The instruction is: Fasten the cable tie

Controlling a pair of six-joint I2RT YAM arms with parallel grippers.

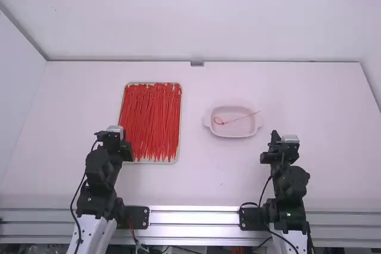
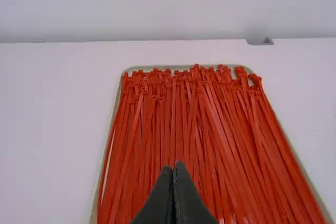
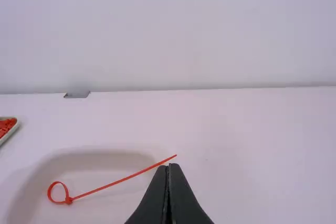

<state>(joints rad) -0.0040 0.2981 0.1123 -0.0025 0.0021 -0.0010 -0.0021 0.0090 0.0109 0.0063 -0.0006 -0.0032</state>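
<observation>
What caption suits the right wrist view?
Shut right pincer faces a looped red cable tie in a white dish.

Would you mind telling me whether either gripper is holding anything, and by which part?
Nothing is held: the left gripper and right gripper are both shut and empty; the looped tie lies in the dish.

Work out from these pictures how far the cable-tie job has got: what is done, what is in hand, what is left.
Done: one red cable tie lies closed into a loop in the white dish. In hand: nothing; the left gripper and right gripper sit near their bases, fingers shut and empty. Left: the tray holds many loose ties, none yet picked up.
</observation>
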